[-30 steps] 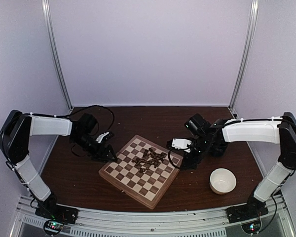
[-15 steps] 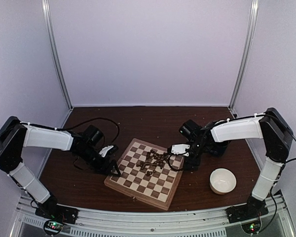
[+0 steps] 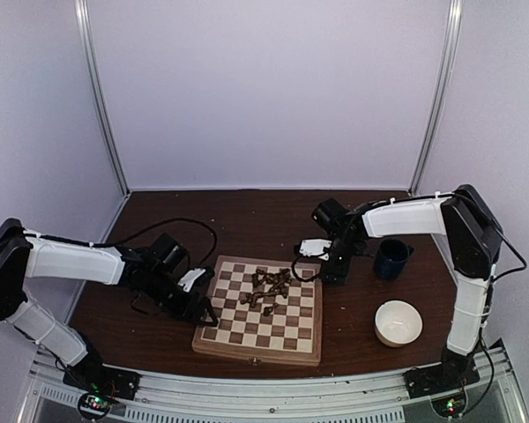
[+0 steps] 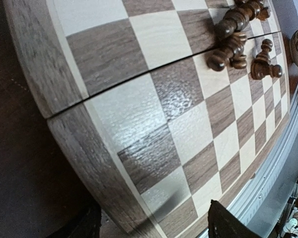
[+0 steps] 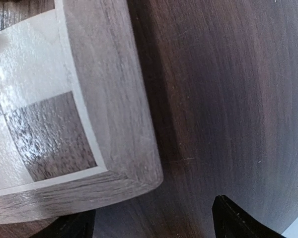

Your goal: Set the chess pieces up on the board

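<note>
Dark brown tabletop [image 3: 159, 220] between pale lilac walls carries the board [image 3: 273, 339], which lies almost square to the arms' bases. The chess pieces [image 3: 269, 284] are heaped on its far half, none standing in rows. The left gripper [image 3: 203, 308] sits low at the board's left edge, and the right gripper [image 3: 328, 271] is at its far right corner. A dark blue mug [image 3: 392, 258] and a white bowl [image 3: 398, 322] stand to the right of the board.

From the left wrist, the fingers [image 4: 226, 223] are spread wide and clamp nothing. The board's bordered edge runs into the gap between them, and the toppled pieces lie well beyond.

From the right wrist, the fingers [image 5: 238, 218] are also spread wide and hold nothing. The board's corner lies just ahead, toward the left finger; whether it touches, I cannot tell.
</note>
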Available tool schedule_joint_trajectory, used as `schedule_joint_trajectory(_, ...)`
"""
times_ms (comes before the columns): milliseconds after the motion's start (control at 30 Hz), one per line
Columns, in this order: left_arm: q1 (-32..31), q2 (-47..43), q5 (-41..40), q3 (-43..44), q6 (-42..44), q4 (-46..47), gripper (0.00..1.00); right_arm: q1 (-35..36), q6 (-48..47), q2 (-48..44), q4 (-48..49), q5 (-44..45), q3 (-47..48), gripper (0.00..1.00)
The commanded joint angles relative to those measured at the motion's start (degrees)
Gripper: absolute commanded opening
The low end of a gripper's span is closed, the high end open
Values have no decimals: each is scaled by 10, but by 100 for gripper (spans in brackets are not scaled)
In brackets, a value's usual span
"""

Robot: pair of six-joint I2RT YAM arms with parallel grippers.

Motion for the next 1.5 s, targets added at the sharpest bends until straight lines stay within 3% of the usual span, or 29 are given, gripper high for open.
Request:
schedule_joint_trajectory(0, -3, -49, -56, 12, 0, -5, 73, -4, 9, 17, 10, 36, -3, 85)
schedule_joint_trajectory(133, -3, -107, -128, 92, 38, -121, 72, -13, 10, -56, -30, 31, -12, 85)
schedule_joint_trajectory(267, -7, -111, -149, 174, 100, -148, 61, -15, 7, -155, -87, -23, -19, 86)
schedule_joint_trajectory(433, -53, -30, -160, 260, 161, -147, 36, -23, 28, -286, -70, -129, -78, 86)
schedule_joint_trajectory(533, -92, 26, -170, 303, 163, -141, 27, -57, 28, -313, -56, -195, -111, 73)
schedule_joint_trajectory(633, -134, 86, -172, 338, 162, -146, 18, -99, 39, -325, -30, -224, -137, 67)
schedule_joint_trajectory(767, -193, 177, -218, 402, 159, -196, 15, -137, 49, -350, -1, -249, -156, 64)
schedule_joint_trajectory(900, -226, 226, -284, 449, 149, -229, 27, -144, 45, -365, 16, -255, -171, 64)
schedule_joint_trajectory(967, -232, 238, -297, 458, 141, -236, 27, -144, 43, -363, 17, -254, -172, 64)
schedule_joint_trajectory(1233, -232, 264, -277, 475, 132, -249, 21, -144, 37, -353, 18, -261, -173, 64)
schedule_joint_trajectory(1467, -232, 285, -253, 487, 129, -255, 24, -144, 36, -352, 22, -257, -177, 64)
